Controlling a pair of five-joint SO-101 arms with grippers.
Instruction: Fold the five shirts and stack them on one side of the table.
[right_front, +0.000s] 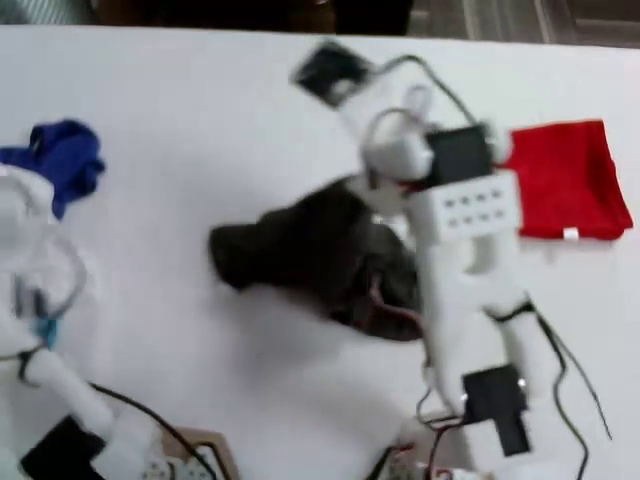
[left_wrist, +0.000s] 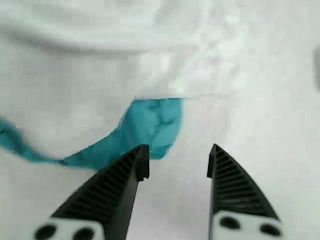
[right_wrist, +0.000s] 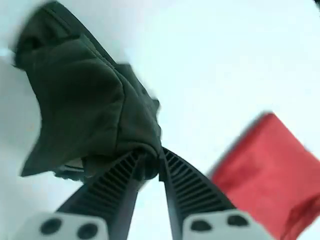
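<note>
White table (right_front: 180, 70), dark floor (right_front: 200, 10) beyond

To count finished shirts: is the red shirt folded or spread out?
Folded. The red shirt lies as a flat, compact shape with straight edges, apart from the crumpled dark shirt.

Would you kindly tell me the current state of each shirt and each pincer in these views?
black shirt: crumpled, one edge pinched in the right pincer.
red shirt: folded, lying flat.
blue shirt: bunched up, unfolded.
teal cloth: partly under white fabric.
left pincer: open, holding nothing.
right pincer: shut on the black shirt.
</note>
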